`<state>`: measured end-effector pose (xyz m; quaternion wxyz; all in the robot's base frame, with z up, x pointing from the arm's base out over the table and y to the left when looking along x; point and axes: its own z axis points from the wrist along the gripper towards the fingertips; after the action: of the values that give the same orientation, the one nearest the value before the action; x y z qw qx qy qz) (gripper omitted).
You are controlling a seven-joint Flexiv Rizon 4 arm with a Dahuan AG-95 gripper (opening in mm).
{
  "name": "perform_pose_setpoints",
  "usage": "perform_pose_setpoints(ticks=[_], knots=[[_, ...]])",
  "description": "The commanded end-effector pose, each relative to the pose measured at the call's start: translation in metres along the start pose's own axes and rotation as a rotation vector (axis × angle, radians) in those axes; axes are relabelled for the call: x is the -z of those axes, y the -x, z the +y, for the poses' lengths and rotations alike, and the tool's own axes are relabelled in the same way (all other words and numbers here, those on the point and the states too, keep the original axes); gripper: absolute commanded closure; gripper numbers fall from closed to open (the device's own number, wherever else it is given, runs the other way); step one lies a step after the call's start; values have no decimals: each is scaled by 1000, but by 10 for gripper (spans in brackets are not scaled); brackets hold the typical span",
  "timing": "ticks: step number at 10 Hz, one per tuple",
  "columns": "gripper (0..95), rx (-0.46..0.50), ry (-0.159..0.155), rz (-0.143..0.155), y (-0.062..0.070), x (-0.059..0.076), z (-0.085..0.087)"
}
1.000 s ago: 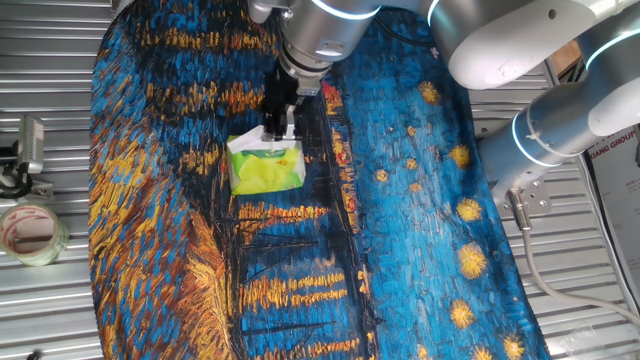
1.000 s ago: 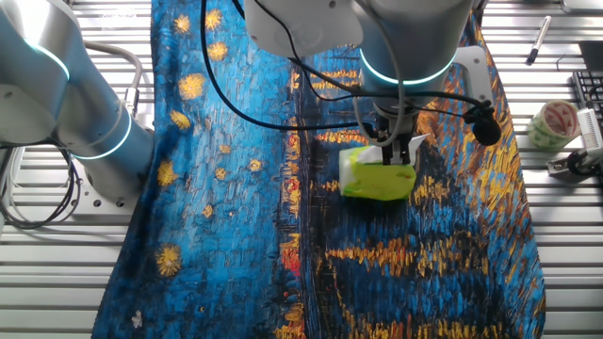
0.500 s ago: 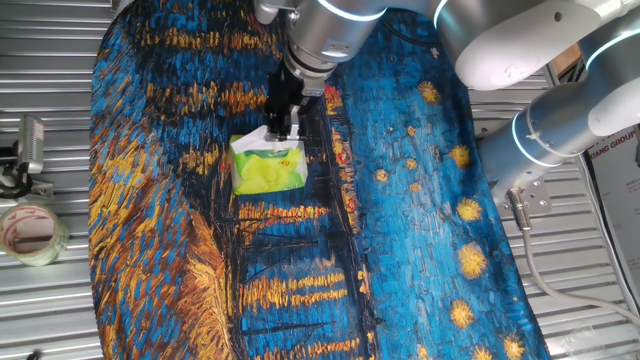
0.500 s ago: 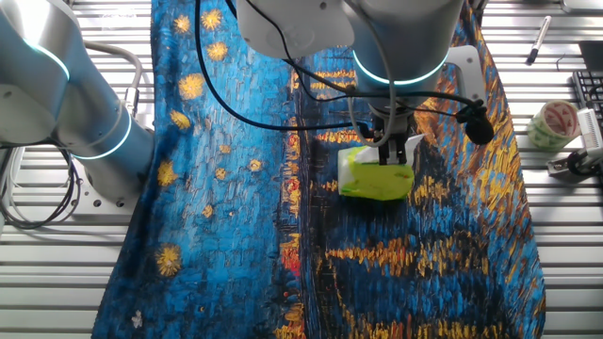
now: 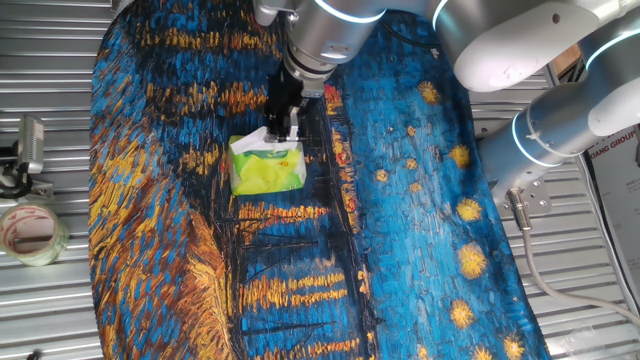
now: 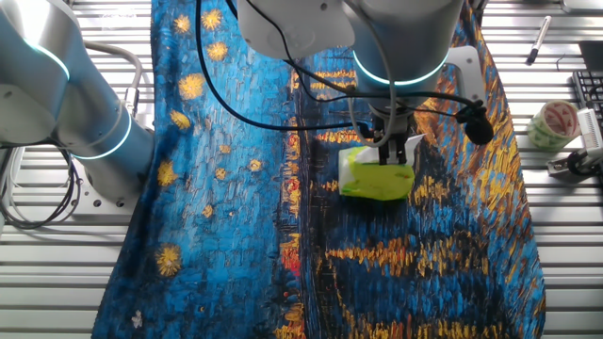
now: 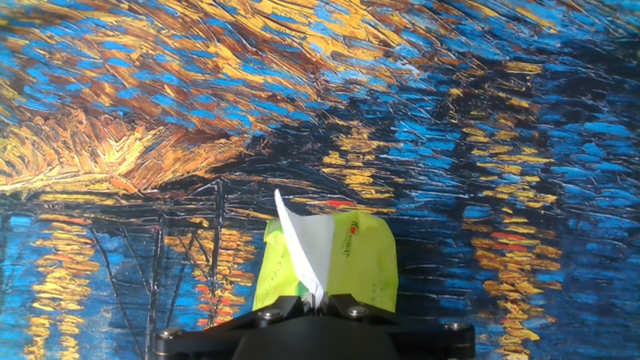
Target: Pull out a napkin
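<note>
The lime-green tissue pack lies on the painted cloth; it also shows in the other fixed view and the hand view. A white napkin sticks up out of the pack's top slot as a thin sheet; its white tip shows in one fixed view. My gripper stands right above the pack's far edge, and in the hand view its jaws are shut on the napkin's upper end. In the other fixed view the gripper hides most of the napkin.
A starry-night patterned cloth covers the table. A tape roll and a small metal device sit on the slatted surface at left; another tape roll and a pen show in the other fixed view.
The gripper has hardly moved over the last second, with the napkin pinched between its jaws. Little has changed in the last half second.
</note>
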<state>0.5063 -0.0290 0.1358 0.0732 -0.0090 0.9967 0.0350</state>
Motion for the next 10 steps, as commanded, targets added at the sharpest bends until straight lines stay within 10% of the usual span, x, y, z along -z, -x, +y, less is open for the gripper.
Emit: perform_pose_setpoints(ticks=[1, 10], knots=[[950, 7, 2, -1, 0, 0, 0], [760, 44, -6, -3, 0, 0, 0]])
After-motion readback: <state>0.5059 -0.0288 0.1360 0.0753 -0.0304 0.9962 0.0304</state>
